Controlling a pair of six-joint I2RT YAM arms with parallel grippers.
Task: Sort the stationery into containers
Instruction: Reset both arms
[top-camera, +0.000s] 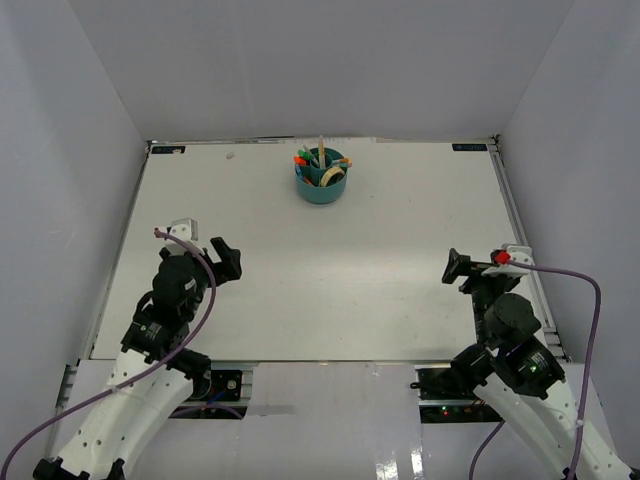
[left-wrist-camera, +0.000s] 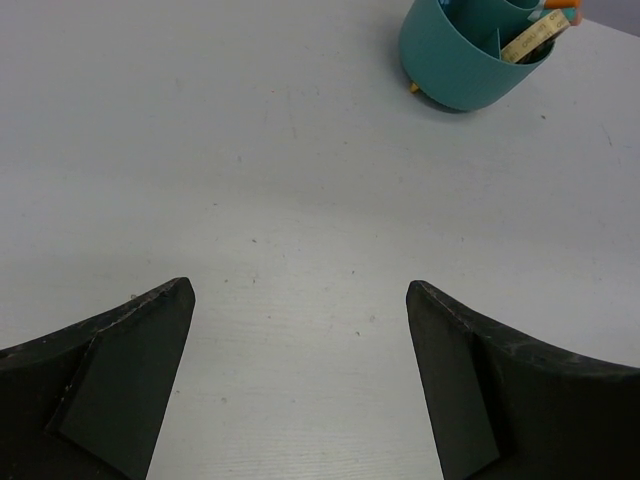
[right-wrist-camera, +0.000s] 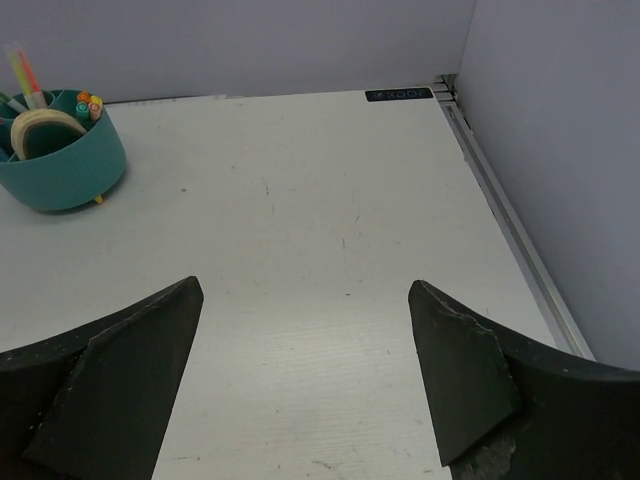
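The round teal organizer (top-camera: 322, 180) stands at the far middle of the table. It holds several coloured pens and a beige tape ring (top-camera: 333, 177). It also shows in the left wrist view (left-wrist-camera: 468, 58) at the top right and in the right wrist view (right-wrist-camera: 62, 155) at the upper left, with the tape ring (right-wrist-camera: 45, 125) inside. My left gripper (top-camera: 226, 258) is open and empty at the near left. My right gripper (top-camera: 456, 268) is open and empty at the near right. Both are far from the organizer. No loose stationery shows on the table.
White walls close the table on three sides. A metal rail (right-wrist-camera: 505, 215) runs along the right edge. A small pale speck (top-camera: 230, 155) lies near the far left edge.
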